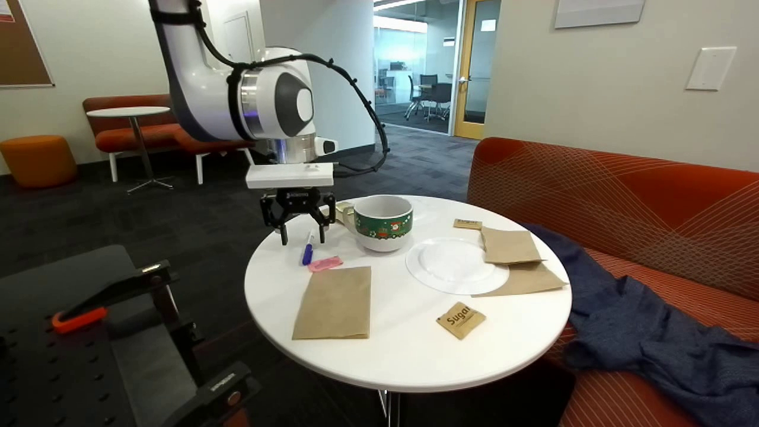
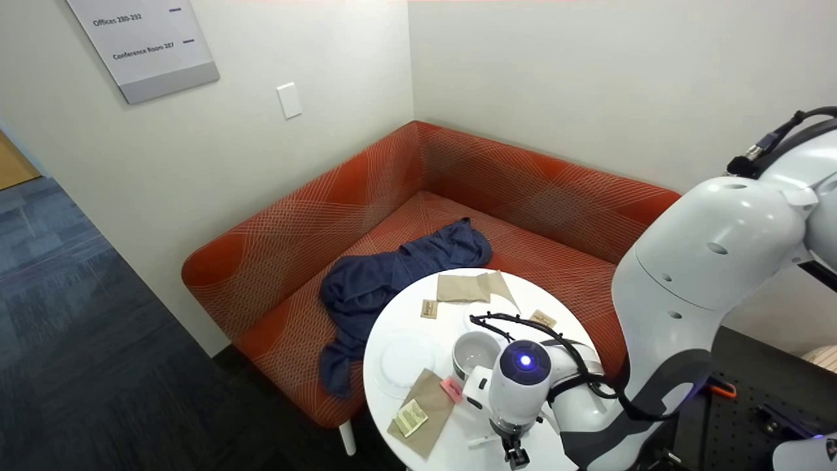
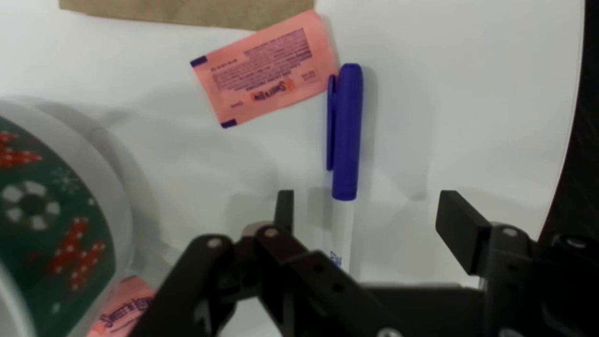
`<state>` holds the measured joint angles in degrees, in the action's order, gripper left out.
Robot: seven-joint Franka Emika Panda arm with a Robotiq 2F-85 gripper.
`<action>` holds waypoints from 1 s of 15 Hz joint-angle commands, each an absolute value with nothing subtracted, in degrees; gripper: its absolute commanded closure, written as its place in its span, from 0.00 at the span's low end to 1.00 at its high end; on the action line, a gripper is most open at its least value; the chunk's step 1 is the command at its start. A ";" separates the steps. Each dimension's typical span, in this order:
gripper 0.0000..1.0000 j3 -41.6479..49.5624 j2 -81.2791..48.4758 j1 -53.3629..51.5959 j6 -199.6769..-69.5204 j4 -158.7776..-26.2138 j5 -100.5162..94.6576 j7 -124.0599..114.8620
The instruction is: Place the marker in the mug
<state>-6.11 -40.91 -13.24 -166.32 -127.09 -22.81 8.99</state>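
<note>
Marker (image 3: 345,173) laid flat on a white table (image 1: 409,353), pink packet (image 3: 266,68) set just beside it, mug (image 1: 382,228) placed nearby, gripper (image 1: 303,240) held above the marker, fingers (image 3: 461,229) spread apart to either side

Red Couch (image 2: 418,216) Ran Along Pale Walls (image 2: 536,78)

I saw dark carpet (image 2: 85,320) in both exterior views. An orange stool (image 1: 38,161) stood near a small round table (image 1: 128,111) and a red bench (image 1: 163,137). Beside a wood-framed door (image 1: 481,70), I made out dark chairs (image 1: 441,93) and a bright light strip (image 1: 400,25) behind glass (image 1: 409,56).
</note>
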 commanded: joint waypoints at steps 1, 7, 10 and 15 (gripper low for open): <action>0.47 -6.83 -41.97 -12.50 -165.18 -125.56 -21.19 11.61; 0.94 -6.90 -42.54 -12.43 -165.02 -124.99 -21.13 11.63; 0.98 -7.02 -42.47 -12.37 -165.00 -124.94 -21.07 11.64; 0.96 -5.75 -38.84 -15.09 -166.74 -127.84 -21.86 9.22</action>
